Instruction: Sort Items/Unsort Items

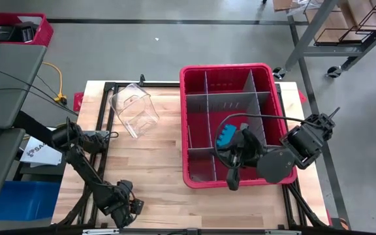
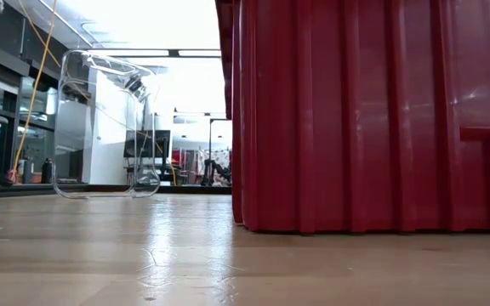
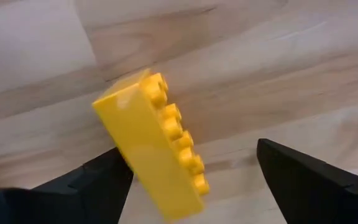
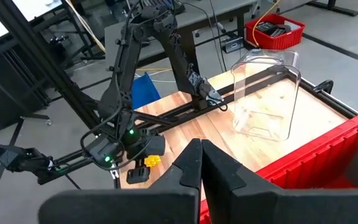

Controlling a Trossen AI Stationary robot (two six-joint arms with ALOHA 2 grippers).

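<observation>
Left gripper (image 1: 130, 207) sits low at the table's (image 1: 168, 189) 7 o'clock corner, fingers (image 3: 98, 183) spread wide. A yellow block (image 3: 157, 152) lies on the wood between them, leaning against one finger, studs facing the other; not pinched. Right gripper (image 1: 234, 177) hangs over the red bin's (image 1: 191, 176) front edge at 5 o'clock, fingers pressed together, holding nothing. A blue piece (image 1: 226, 135) lies in a bin compartment just behind it. A clear container (image 1: 134, 109) stands on the table at 11 o'clock, left of the bin.
</observation>
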